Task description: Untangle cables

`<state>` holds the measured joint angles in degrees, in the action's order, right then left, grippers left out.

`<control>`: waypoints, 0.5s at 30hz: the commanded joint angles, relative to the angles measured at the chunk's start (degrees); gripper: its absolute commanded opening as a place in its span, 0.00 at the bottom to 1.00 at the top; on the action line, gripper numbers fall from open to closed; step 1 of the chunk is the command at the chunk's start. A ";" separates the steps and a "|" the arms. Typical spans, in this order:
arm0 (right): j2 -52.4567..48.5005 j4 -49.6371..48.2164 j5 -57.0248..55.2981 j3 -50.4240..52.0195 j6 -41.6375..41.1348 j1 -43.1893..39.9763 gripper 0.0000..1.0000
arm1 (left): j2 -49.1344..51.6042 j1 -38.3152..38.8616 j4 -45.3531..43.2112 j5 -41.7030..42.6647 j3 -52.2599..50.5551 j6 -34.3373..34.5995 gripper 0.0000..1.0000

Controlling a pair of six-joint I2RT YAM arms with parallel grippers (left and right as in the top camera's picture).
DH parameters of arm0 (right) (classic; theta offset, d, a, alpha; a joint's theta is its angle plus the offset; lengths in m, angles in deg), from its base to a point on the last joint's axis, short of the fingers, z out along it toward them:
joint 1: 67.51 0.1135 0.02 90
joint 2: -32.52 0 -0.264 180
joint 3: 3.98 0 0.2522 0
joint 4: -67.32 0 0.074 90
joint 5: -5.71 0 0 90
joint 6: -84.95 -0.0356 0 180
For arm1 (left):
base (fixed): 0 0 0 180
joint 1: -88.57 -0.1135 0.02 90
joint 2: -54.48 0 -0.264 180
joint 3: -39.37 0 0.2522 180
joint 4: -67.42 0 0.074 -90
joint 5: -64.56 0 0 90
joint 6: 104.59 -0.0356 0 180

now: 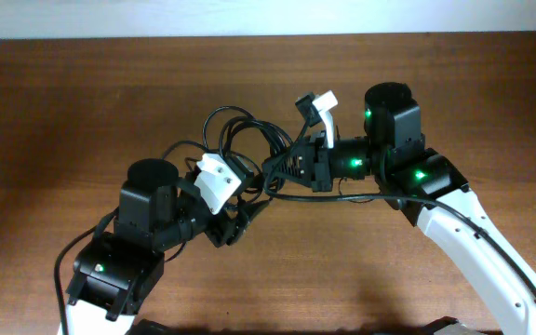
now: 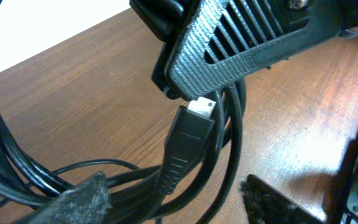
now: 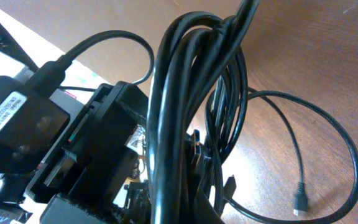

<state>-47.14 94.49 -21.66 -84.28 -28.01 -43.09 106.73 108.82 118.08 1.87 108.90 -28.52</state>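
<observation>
**Jaws split: one pinching, one straddling**

Jaws on the right gripper are pressed together. In its wrist view the bundled cables run down across its front into them, so it appears to pinch the bundle. Those of the left gripper stand apart, with its blurred fingertips on either side of several strands and a black plug with a white tip (the plug sits just under a ribbed grey part of the other arm). The cables hang in loops between the two arms over the middle of the table, lifted at the right gripper. One loose end with a small connector hangs above the wood.

The step in hand looks like taking a second hold so that one cord can be drawn free. To do it well, I judge, the left jaws should close on the plug's moulded body or on the single cord behind it, not on the whole sheaf, since gripping several strands would only drag the knot along. The pull should then go slowly away from the right gripper, along the line of that cord, with an eye on whether the loops slide off or tighten.
</observation>
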 commanded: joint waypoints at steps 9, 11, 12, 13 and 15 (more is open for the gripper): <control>0.76 -0.85 5.75 -1.07 0.20 0.31 0.04 | 1.62 0.22 -0.42 1.01 0.33 0.15 0.29; 0.76 -0.85 5.77 -1.07 0.20 0.31 0.04 | 2.62 0.22 -0.44 1.01 0.33 0.15 0.01; 0.76 -0.85 5.75 -1.07 0.22 0.31 0.04 | 2.78 0.22 -0.55 1.01 0.33 0.15 0.00; 0.76 -0.85 5.75 -1.07 0.20 0.31 0.04 | 2.75 0.22 -0.70 1.03 0.33 0.15 0.00; 0.76 -0.85 5.73 -1.07 0.46 0.28 0.22 | 2.75 0.22 -1.55 1.01 0.33 0.15 0.00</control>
<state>-47.29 94.31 -20.21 -84.28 -27.99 -43.22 108.50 109.19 117.41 4.21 108.90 -28.98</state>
